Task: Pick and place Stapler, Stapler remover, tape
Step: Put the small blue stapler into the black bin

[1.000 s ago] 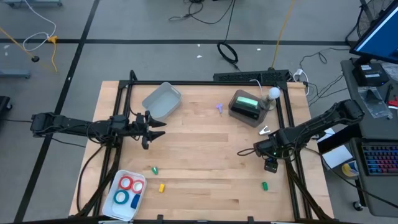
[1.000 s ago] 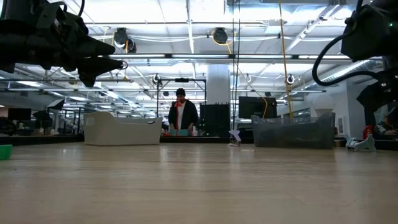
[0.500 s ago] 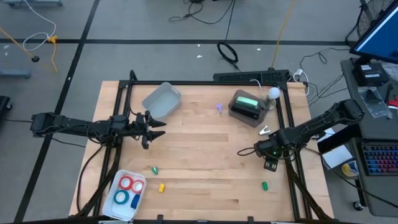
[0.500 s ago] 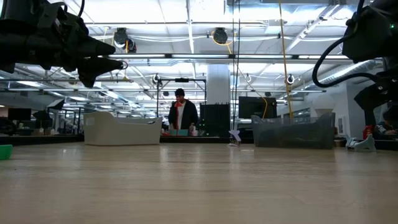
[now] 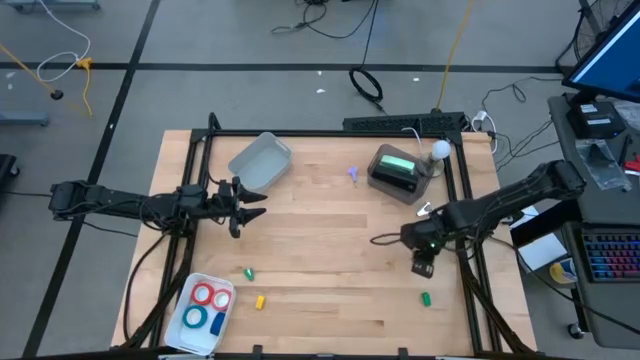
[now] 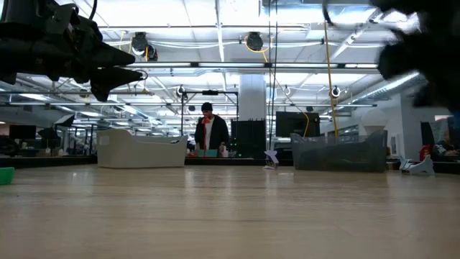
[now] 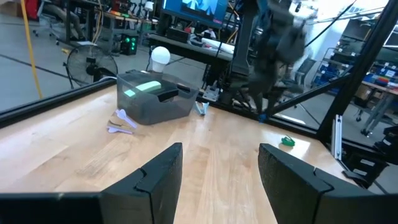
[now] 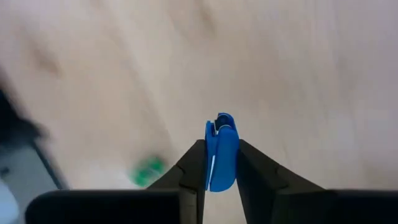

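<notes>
My right gripper (image 8: 221, 163) hangs over the table's right part (image 5: 422, 266), shut on a small blue clip-shaped piece (image 8: 221, 149); whether it is the stapler or the stapler remover I cannot tell. The tape rolls, red (image 5: 205, 294) and blue (image 5: 196, 319), lie in a white tray (image 5: 186, 338) at the near left. My left gripper (image 7: 221, 168) stands open and holds nothing, above the left side of the table (image 5: 256, 207). My right gripper pinches the blue piece's two flat sides (image 8: 225, 167) between its two fingers, with the piece's rounded end (image 8: 221, 121) sticking out past the fingertips. The fingers point down at the table. The piece is lifted clear of the wood.
Small pieces lie on the wood: green (image 5: 248, 272), yellow (image 5: 260, 300), green (image 5: 425, 297), purple (image 5: 353, 172). A grey bin (image 5: 260, 162) and a dark bin (image 5: 400, 172) stand at the far side, with a white ball (image 5: 440, 150) beside the dark one. A person (image 6: 210, 133) stands beyond the table.
My right gripper has shifted a little toward the table's left edge and shows blurred in the low view. My left arm has kept still.
</notes>
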Controlling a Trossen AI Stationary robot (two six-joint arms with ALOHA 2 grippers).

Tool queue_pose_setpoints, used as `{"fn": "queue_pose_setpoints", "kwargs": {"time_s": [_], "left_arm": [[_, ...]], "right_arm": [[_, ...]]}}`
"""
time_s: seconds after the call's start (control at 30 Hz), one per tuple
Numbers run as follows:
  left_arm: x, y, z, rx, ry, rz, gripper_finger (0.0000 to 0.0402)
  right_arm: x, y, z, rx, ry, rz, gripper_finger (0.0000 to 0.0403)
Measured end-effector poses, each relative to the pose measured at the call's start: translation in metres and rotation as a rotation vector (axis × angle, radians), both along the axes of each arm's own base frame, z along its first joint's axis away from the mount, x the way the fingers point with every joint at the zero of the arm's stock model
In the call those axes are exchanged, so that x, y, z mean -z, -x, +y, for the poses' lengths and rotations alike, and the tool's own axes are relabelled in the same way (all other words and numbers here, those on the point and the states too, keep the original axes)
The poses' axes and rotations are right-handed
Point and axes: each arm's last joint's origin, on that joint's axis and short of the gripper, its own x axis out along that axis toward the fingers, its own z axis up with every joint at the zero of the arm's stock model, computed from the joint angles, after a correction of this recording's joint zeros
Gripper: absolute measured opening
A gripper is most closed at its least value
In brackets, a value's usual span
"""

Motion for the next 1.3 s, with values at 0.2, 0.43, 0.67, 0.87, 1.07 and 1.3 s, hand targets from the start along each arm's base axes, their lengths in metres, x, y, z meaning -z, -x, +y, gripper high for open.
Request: {"fn": "queue_pose_setpoints", "kwargs": {"time_s": [0.2, 0.43, 0.67, 0.87, 1.07, 1.3], "left_arm": [[0.0, 0.0, 0.0, 0.0, 0.002, 0.0, 0.0209], [0.0, 0.0, 0.0, 0.0, -0.002, 0.0, 0.0209], [0.0, 0.0, 0.0, 0.001, -0.014, 0.002, 0.0209], [0.0, 0.0, 0.0, 0.001, -0.022, 0.002, 0.0209], [0.0, 0.0, 0.0, 0.002, -0.023, 0.003, 0.0209], [0.0, 0.0, 0.0, 0.003, -0.024, 0.003, 0.0209]], "right_arm": [[-0.056, -0.028, -0.025, 0.056, 0.287, -0.257, 0.0053], [-0.067, -0.034, -0.086, 0.162, 0.639, -0.267, 0.0053], [-0.025, -0.028, -0.134, 0.2, 0.55, -0.052, 0.0053], [-0.009, -0.026, -0.16, 0.223, 0.521, 0.029, 0.0057], [-0.002, -0.026, -0.168, 0.216, 0.445, 0.036, 0.0057], [0.002, -0.028, -0.169, 0.21, 0.439, 0.052, 0.0064]]}}
